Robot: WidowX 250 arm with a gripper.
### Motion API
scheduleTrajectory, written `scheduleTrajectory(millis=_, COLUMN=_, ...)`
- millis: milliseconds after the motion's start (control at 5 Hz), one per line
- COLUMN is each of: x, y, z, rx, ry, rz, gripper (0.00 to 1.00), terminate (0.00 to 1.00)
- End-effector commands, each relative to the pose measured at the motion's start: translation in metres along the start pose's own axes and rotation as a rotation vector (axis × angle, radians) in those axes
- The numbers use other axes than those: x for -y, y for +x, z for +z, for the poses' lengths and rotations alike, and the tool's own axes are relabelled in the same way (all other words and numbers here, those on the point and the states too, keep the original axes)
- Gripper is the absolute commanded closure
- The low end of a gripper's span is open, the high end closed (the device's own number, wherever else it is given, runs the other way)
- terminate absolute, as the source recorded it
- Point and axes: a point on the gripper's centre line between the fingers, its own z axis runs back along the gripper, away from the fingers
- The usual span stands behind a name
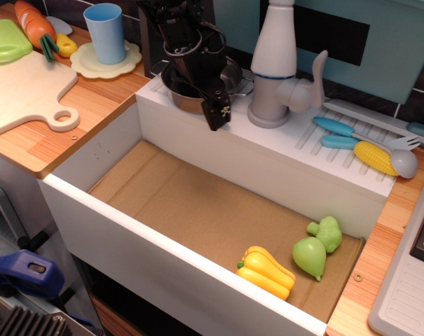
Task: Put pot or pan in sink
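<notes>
I can read no words, brand names or numbers anywhere in this view. The only sign I can find is a small white skull-and-crossbones mark on the black lower end of my gripper (216, 110), at the near rim of the pot (197, 87) on the far ledge of the sink (197, 273). It is too small for me to tell whether any lettering goes with it.
</notes>
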Motion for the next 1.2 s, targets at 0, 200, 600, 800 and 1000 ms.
scheduleTrajectory(millis=0, x=-0.006, y=0.020, z=0.017, rx=0.007, ry=0.053, rz=0.009, gripper=1.00, terminate=0.00)
scheduleTrajectory(millis=200, x=-0.003, y=0.019, z=0.021, rx=-0.010, ry=0.065, rz=0.036, gripper=1.00, terminate=0.00)
scheduleTrajectory(millis=600, x=0.016, y=-0.012, z=0.045, rx=-0.086, ry=0.168, rz=0.195, gripper=1.00, terminate=0.00)
scheduleTrajectory(millis=800, x=0.028, y=-0.032, z=0.047, rx=-0.094, ry=0.218, rz=0.276, gripper=1.00, terminate=0.00)
scheduleTrajectory(millis=1000, x=0.034, y=-0.049, z=0.041, rx=-0.085, ry=0.255, rz=0.337, gripper=1.00, terminate=0.00)
